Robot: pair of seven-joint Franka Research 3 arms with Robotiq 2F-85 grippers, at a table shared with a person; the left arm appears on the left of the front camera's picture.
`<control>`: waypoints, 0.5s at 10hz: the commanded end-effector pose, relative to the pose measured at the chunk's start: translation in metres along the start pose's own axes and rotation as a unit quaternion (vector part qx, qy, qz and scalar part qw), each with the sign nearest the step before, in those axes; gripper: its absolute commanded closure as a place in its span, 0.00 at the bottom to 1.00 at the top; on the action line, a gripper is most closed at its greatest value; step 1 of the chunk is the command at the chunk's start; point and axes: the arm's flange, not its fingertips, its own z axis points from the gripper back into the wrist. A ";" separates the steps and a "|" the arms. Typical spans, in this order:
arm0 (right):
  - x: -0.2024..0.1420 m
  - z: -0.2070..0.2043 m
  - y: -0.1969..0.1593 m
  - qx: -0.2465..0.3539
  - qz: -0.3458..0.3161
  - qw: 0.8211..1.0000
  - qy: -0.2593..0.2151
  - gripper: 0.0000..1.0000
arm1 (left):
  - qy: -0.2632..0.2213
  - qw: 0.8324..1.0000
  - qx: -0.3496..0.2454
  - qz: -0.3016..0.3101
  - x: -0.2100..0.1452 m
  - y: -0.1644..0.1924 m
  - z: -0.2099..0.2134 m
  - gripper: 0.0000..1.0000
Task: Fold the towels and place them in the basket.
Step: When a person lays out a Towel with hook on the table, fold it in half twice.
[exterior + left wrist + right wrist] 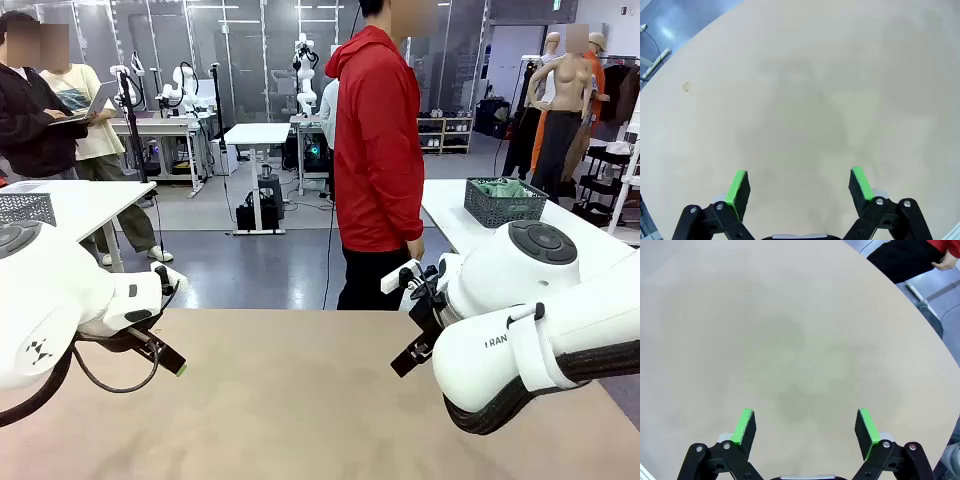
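Note:
The dark grey mesh basket [505, 203] stands on a white side table at the back right, beyond the brown table. A mint green towel [503, 188] lies bunched inside it. My left gripper [168, 360] hangs low over the brown table's left part. Its green-padded fingers [738, 187] are open over bare tabletop, with nothing between them. My right gripper [412, 352] hovers over the right part. It is open too, and its pads [865, 427] frame only bare table.
A person in a red jacket [378, 140] stands at the brown table's [300, 400] far edge, turned toward the side table, one hand [413, 248] hanging. A second mesh basket [25, 207] sits on a white table at the left.

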 end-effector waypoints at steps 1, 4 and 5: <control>0.000 0.000 0.000 0.000 0.000 1.000 0.000 0.00 | 0.000 1.000 0.000 0.000 0.000 0.000 0.000 0.00; 0.000 0.000 0.000 0.000 0.000 1.000 0.000 0.00 | 0.000 1.000 0.000 0.000 0.000 0.000 0.000 0.00; 0.000 0.000 0.000 0.000 0.000 1.000 0.000 0.00 | 0.000 1.000 0.000 0.000 0.000 0.000 0.000 0.00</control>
